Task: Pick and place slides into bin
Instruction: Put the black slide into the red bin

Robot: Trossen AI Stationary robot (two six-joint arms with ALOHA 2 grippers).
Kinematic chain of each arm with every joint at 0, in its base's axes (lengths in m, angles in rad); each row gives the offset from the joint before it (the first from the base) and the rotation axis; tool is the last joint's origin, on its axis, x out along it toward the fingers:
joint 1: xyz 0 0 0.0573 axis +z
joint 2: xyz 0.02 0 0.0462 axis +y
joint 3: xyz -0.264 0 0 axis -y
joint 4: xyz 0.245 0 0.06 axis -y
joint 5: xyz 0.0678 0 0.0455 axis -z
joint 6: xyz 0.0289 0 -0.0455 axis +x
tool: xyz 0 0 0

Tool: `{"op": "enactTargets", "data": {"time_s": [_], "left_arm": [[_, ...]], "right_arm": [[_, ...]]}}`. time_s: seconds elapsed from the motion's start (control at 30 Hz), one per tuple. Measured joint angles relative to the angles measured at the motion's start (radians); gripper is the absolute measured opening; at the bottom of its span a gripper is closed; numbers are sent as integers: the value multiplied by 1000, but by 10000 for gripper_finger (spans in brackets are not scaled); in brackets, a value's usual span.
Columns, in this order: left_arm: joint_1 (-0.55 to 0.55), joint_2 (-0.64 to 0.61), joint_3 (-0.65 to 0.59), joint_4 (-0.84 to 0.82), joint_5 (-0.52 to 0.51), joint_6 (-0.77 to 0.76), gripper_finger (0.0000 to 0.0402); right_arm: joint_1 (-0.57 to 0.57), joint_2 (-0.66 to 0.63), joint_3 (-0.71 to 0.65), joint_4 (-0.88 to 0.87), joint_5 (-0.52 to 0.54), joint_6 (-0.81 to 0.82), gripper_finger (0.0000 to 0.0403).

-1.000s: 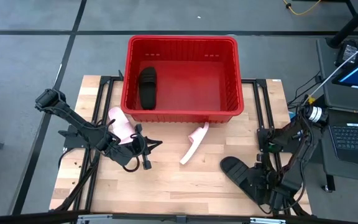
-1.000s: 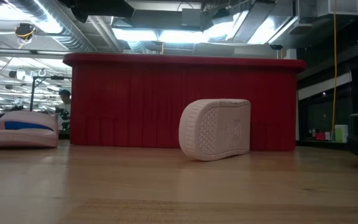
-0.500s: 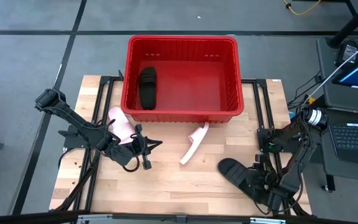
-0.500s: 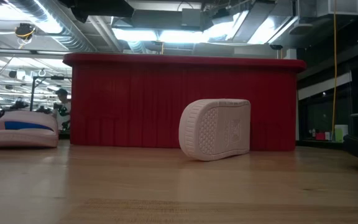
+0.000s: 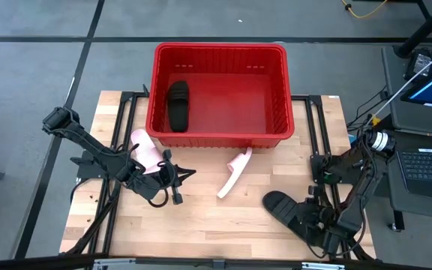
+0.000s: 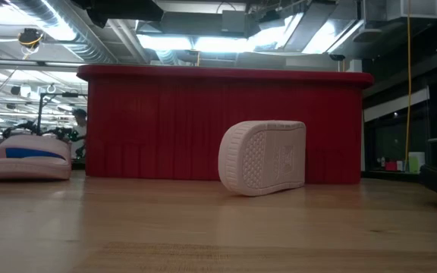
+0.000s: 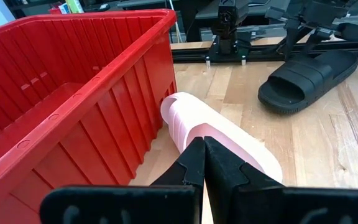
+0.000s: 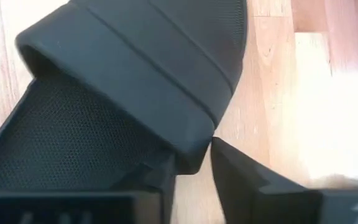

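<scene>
- Red slotted plastic bin (image 5: 220,94) at the bench's far edge, one matte black slide (image 5: 177,105) inside (by its left wall).
- Left gripper (image 5: 169,180) clenched, empty, beside the pale pink slide (image 5: 145,150).
- Right gripper (image 5: 322,234) grasping the second black slide (image 5: 289,210), near corner.
- Second pink slide (image 5: 234,172) on edge, mid-bench.

Glossy ribbed plastic bin (image 5: 220,51); matt black slide (image 8: 129,81) (mesh-textured footbed).

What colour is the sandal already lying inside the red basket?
Black. The sandal lies in the basket, clearest in the high view.
</scene>
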Motion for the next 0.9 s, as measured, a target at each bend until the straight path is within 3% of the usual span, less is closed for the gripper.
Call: {"op": "enactTargets", "data": {"time_s": [0.2, 0.5, 0.67, 0.9], "left_arm": [[0, 0, 0, 0, 0, 1, 2], [0, 0, 0, 80, -22, 27, 2], [-2, 0, 1, 138, 15, 112, 2], [-2, 0, 1, 158, 29, 115, 2]], "right_arm": [[-1, 0, 0, 6, 2, 25, 14], [-48, -2, 19, 12, -8, 180, 12], [-75, -2, 66, 5, -4, 188, 12], [-137, -2, 126, -36, 15, 182, 12]]}}
